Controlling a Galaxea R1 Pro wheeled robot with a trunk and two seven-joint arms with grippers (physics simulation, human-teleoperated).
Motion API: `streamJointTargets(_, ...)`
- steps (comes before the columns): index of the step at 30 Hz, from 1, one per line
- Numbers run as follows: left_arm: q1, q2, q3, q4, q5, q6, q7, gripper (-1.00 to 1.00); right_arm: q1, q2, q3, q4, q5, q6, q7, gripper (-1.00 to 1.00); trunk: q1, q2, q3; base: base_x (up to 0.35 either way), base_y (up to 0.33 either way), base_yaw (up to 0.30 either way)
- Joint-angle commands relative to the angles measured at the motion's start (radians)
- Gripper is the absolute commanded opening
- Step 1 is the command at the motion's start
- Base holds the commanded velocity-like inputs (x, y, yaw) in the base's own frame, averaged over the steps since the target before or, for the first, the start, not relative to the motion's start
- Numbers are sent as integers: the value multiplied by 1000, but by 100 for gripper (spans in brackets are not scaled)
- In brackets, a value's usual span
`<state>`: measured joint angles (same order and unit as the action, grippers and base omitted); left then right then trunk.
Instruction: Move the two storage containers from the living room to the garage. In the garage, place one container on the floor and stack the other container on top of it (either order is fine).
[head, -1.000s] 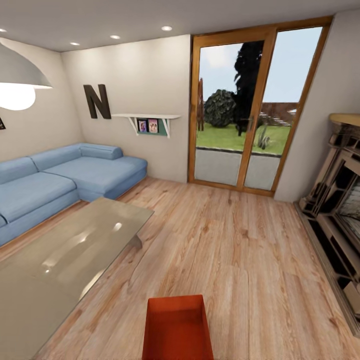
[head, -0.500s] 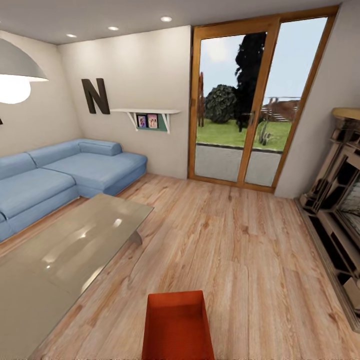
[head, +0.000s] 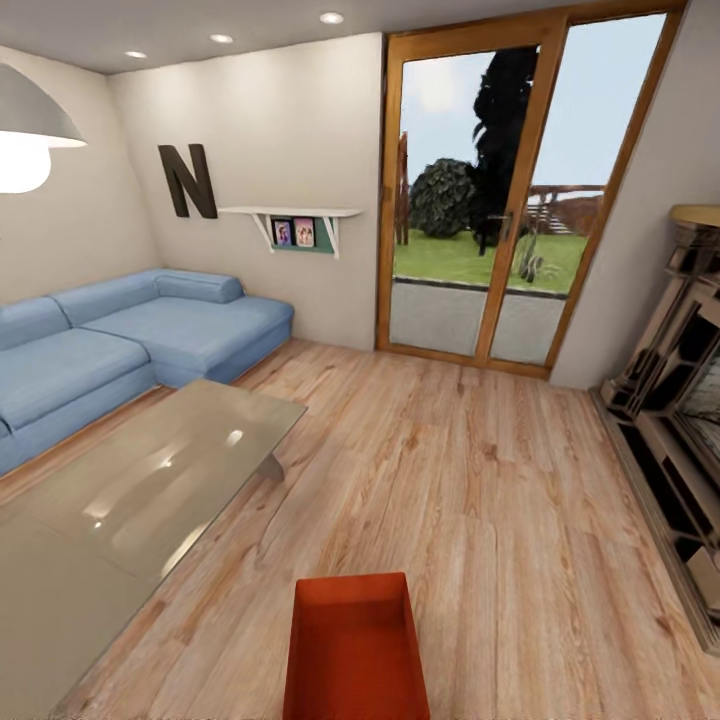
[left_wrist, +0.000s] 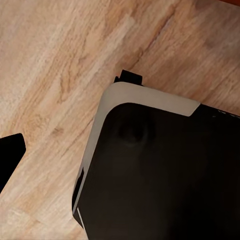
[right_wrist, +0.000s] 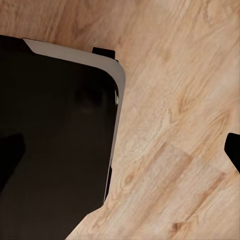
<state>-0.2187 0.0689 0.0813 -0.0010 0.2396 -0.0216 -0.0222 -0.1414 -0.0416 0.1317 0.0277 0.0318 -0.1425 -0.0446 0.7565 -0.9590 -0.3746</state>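
One orange-red storage container (head: 355, 650) lies at the bottom middle of the head view, its open top facing up, on the light wood-plank floor (head: 470, 500) of the living room. Whether anything holds it cannot be told. The second container is out of view. In the left wrist view a dark fingertip (left_wrist: 10, 155) of my left gripper (left_wrist: 120, 160) sits at the frame's edge over wood floor, beside my black base (left_wrist: 160, 175). My right gripper (right_wrist: 120, 155) shows a dark fingertip (right_wrist: 234, 150) the same way. Both stand open, holding nothing.
A glass-topped coffee table (head: 130, 500) stands at the left, with the blue corner sofa (head: 120, 340) behind it. Wood-framed glass doors (head: 500, 190) are straight ahead. A dark fireplace stands at the right wall. Open wood floor runs between table and fireplace.
The whole head view has shifted: sofa, wall letter and doors sit slightly higher, so the camera moved. The container stays at the bottom middle.
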Motion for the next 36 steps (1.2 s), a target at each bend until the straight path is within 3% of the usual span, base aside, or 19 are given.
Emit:
streamJointTargets(1,-1,0,8,1,1,-2,-2,100,-1,0,6,3,3,-5,-5,100,4,-8,-6,0,0,0)
streamJointTargets(30,-1,0,8,1,2,-2,-2,100,-1,0,6,3,3,-4,-5,100,115,-211,-142,0,0,0)
streamJointTargets(36,-1,-1,8,1,1,-2,-2,100,-1,0,6,3,3,-5,-5,100,115,-211,-152,0,0,0)
